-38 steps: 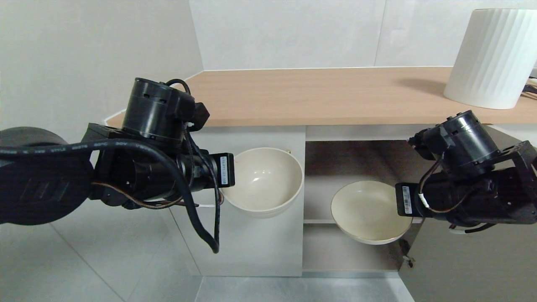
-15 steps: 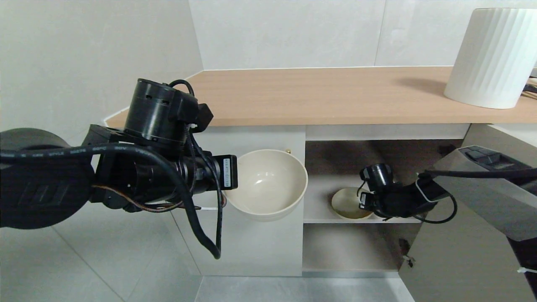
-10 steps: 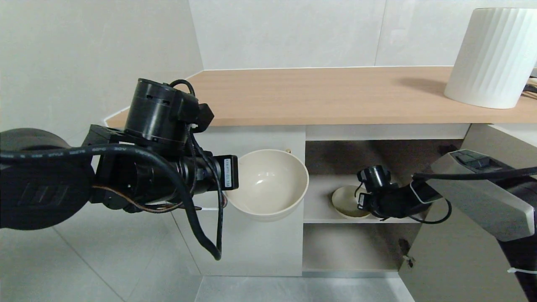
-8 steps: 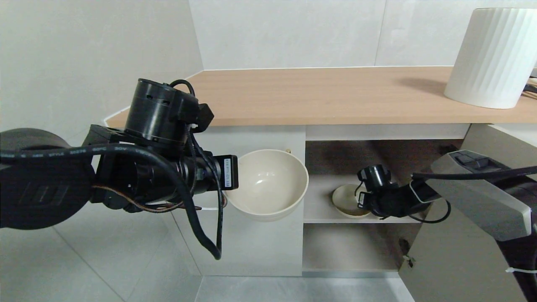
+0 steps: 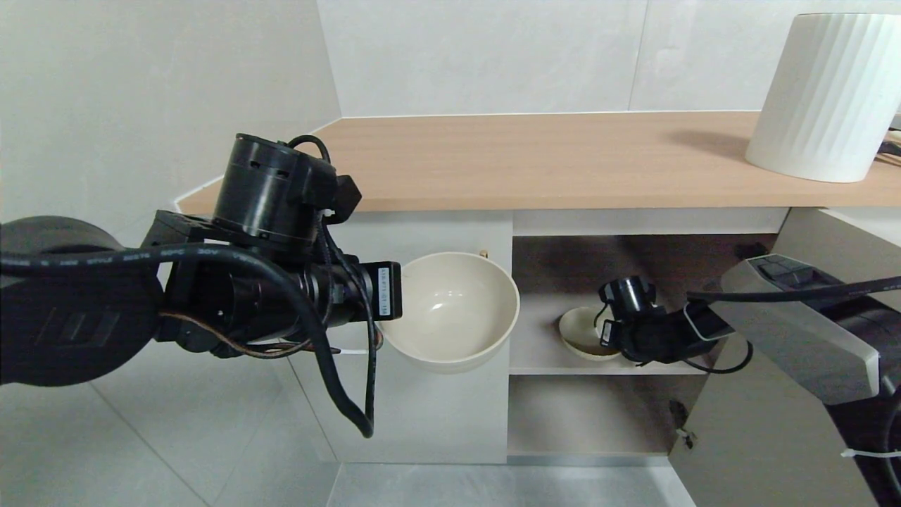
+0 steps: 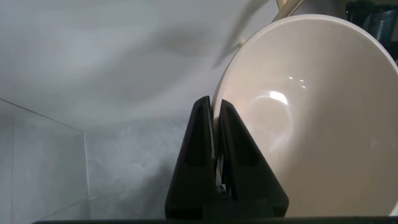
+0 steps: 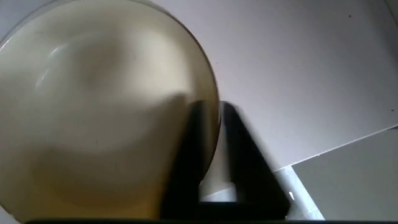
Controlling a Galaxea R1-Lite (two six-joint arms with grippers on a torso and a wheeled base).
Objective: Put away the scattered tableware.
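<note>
One cream bowl is in hand, and I am letting go of another. The deeper bowl (image 5: pixel 450 313) hangs in front of the closed left cabinet door, and my left gripper (image 5: pixel 383 325) is shut on its near rim. In the left wrist view, the fingers (image 6: pixel 200 124) of the left gripper (image 6: pixel 215 115) pinch that bowl's (image 6: pixel 311 112) edge. The second bowl (image 5: pixel 581 331) rests on the middle shelf (image 5: pixel 542 355) inside the open cabinet. My right gripper (image 5: pixel 604 336) is opening around its right rim. In the right wrist view, the right gripper (image 7: pixel 214 124) straddles that bowl's (image 7: pixel 106 112) rim, one finger inside and one outside.
A wooden countertop (image 5: pixel 563 162) runs above the cabinet, with a tall white ribbed container (image 5: pixel 823 98) at its right end. The cabinet's right door (image 5: pixel 760 436) stands swung open beside my right arm. A lower compartment (image 5: pixel 584 415) lies under the shelf.
My right arm has stretched forward into the cabinet, carrying its bowl down to the shelf, where it now rests. The left arm and its bowl drifted slightly right.
</note>
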